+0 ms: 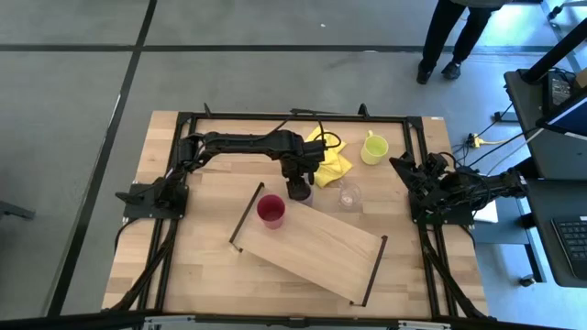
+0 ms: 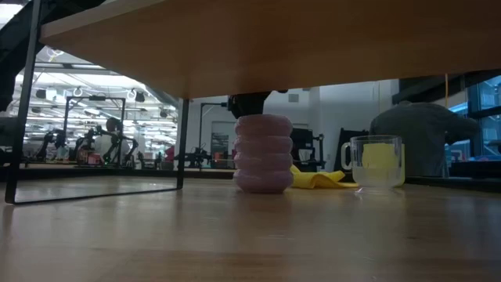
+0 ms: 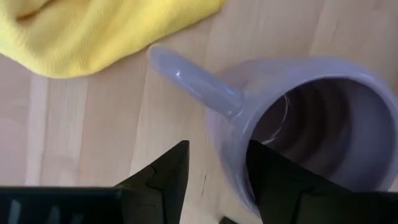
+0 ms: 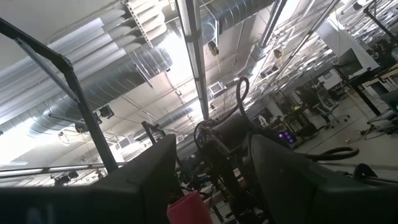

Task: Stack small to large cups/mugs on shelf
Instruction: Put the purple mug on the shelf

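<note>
- High view: only the red cup [image 1: 271, 211] is seen on the shelf [image 1: 321, 246]. The purple mug [image 1: 303, 192], glass tumbler [image 1: 348, 195] and yellow-green mug [image 1: 372, 148] remain on the desk [image 1: 197, 257]. The right gripper [image 1: 404, 168] is parked at the desk's right edge.
- Low view: the shelf's top is hidden.
- Left wrist view: the left gripper [image 3: 217, 171] is spread, straddling the purple mug's wall.
- Right wrist view: the right gripper's spread fingers face the ceiling.

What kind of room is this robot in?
Probably a robotics lab or workshop: big silver air ducts on the ceiling, more black robot frames in the background, and a desk with a keyboard beside the table.
</note>
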Robot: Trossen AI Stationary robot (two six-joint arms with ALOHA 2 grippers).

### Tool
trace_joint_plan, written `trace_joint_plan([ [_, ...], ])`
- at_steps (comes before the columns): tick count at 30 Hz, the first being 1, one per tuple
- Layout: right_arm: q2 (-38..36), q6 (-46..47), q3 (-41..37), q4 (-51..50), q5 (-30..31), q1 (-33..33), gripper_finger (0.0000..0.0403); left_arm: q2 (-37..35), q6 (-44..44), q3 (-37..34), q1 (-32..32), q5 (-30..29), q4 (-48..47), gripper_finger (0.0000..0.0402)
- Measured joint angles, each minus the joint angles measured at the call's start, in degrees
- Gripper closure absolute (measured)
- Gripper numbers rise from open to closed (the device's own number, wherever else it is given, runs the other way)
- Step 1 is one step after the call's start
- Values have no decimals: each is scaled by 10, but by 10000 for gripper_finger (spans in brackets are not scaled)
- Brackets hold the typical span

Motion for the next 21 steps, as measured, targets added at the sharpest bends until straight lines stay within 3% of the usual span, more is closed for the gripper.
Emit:
trace_joint_plan([
  [12, 0, 27, 0, -2, 0, 0, 191, 1, 25, 0, 1, -12, 9, 381],
  [21, 0, 28, 0, -2, 0, 0, 191, 1, 17, 41, 13, -8, -12, 382],
])
